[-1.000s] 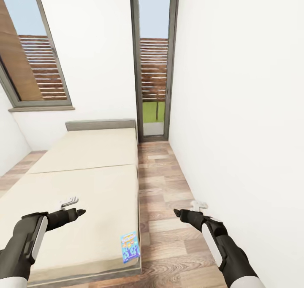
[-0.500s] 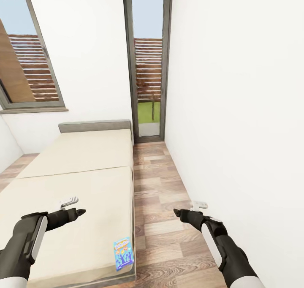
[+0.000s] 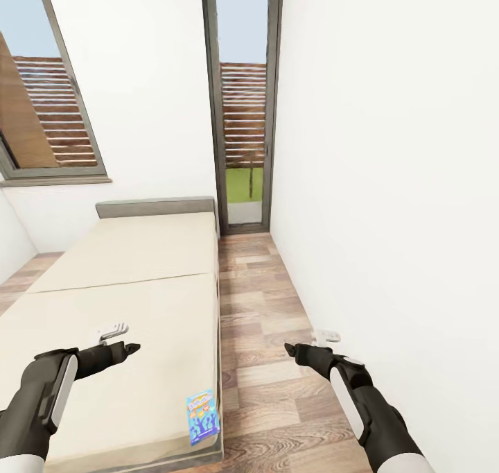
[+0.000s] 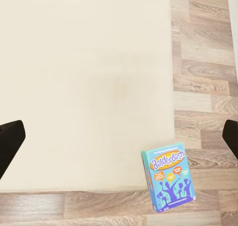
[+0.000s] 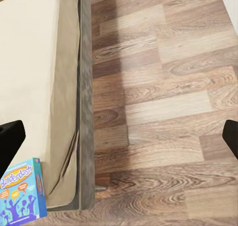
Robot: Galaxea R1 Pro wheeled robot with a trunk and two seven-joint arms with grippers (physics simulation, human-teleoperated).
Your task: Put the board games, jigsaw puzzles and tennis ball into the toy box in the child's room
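- Head view: the bed (image 3: 132, 286) is the landmark here. One board game (image 3: 202, 417), a blue box with cartoon figures, lies flat on the mattress at the bed's near corner, on the side next to the wood floor (image 3: 270, 334). The left gripper (image 3: 132, 349) hangs over the mattress and holds nothing. The right gripper (image 3: 292, 350) hangs over the floor beside the bed, also without load.
- Left wrist view: the board game (image 4: 169, 178) sits at the mattress corner. The dark fingertips (image 4: 10, 139) are far apart, so this pincer is spread wide.
- Right wrist view: the board game (image 5: 21, 194) lies on the bed's corner, and the fingertips (image 5: 11, 136) are wide apart too.
- Step in hand, in my judgement: the approach to the bed for picking this game. The next move calls for lowering the left gripper over the box's edges.
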